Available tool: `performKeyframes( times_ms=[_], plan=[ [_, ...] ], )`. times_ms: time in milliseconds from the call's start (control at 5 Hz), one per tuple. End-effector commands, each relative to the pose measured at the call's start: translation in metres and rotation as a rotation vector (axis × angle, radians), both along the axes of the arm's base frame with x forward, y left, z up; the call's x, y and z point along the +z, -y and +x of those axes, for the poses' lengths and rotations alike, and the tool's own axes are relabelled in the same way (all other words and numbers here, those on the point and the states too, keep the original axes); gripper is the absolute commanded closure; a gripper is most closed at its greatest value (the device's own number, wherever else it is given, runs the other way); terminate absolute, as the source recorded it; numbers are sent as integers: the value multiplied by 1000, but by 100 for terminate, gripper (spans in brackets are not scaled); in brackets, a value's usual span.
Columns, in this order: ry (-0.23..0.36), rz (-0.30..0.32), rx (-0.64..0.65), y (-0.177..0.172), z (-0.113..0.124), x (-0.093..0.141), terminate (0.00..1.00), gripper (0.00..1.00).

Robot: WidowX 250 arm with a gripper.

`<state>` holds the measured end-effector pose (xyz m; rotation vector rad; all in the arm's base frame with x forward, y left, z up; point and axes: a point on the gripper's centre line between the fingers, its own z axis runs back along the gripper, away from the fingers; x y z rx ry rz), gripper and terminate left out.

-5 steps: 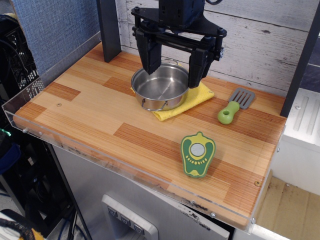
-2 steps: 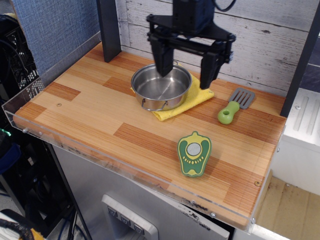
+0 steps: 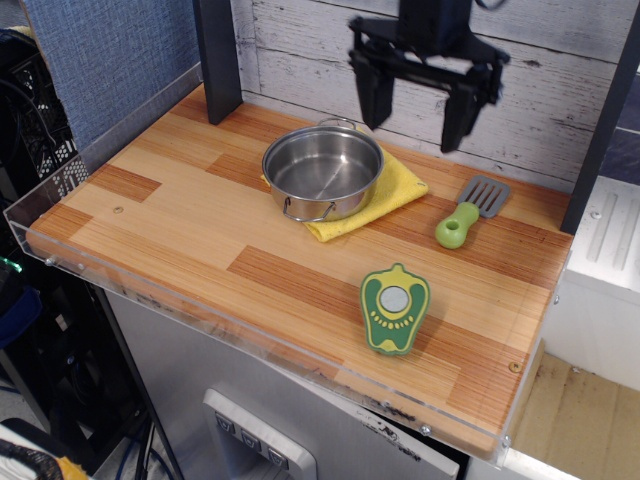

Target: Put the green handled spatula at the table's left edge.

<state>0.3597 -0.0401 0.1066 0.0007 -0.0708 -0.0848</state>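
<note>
The green handled spatula (image 3: 468, 212) lies flat near the back right of the table (image 3: 190, 220), grey slotted blade toward the wall, lime-green handle toward the front. My gripper (image 3: 415, 125) hangs open and empty above the back of the table, up and to the left of the spatula and to the right of the pot. Its two black fingers (image 3: 374, 97) are spread wide apart and touch nothing.
A steel pot (image 3: 322, 172) sits on a yellow cloth (image 3: 395, 190) at the back middle. A flat green-and-yellow bell-pepper toy (image 3: 395, 308) lies near the front right. A dark post (image 3: 217, 60) stands at the back left. A clear acrylic rim (image 3: 60, 185) edges the table.
My gripper has moved down and to the right, from over the pot toward the spatula's side, staying open. The bell-pepper toy shifted slightly; the spatula has not moved.
</note>
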Motion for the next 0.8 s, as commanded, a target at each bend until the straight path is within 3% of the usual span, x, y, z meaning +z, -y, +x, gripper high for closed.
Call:
performKeyframes(
  times_ms=[0, 600],
  plan=[
    [-58, 58, -52, 26, 11, -38, 0, 0],
    [-80, 74, -19, 17, 7, -57, 0, 0]
  ],
)
